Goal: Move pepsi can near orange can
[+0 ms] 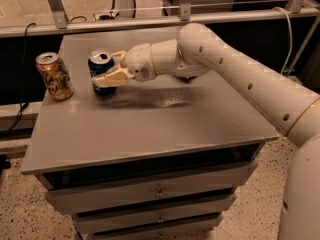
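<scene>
A robot test lab, it seems — a grey metal drawer cabinet [150, 194] stands on a speckled floor [20, 219], with a metal railing [150, 21] and cables [22, 79] behind it. The gripper [103, 73] grips the pepsi can [99, 63] at the cabinet top's back left
</scene>
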### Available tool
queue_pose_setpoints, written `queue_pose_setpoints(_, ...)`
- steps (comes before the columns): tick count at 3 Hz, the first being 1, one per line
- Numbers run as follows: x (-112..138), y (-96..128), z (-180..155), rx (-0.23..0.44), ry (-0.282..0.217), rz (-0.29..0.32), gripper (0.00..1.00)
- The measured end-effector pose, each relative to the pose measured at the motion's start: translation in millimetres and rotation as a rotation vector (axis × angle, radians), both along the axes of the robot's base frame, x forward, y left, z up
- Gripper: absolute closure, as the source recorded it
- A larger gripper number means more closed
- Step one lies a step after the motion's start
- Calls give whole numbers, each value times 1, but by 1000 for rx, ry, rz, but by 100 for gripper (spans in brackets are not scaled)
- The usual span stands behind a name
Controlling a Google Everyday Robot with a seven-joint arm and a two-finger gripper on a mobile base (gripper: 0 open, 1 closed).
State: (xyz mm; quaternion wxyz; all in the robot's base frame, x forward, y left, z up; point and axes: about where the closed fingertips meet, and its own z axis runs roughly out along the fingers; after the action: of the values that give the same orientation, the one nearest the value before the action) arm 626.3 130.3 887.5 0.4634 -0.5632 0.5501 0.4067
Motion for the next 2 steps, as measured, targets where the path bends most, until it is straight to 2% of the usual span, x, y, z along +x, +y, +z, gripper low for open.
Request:
queue_pose_setpoints(1,8,27,-8,13,22,38,100)
queue_pose_setpoints(2,10,55,-11,18,50,91,89)
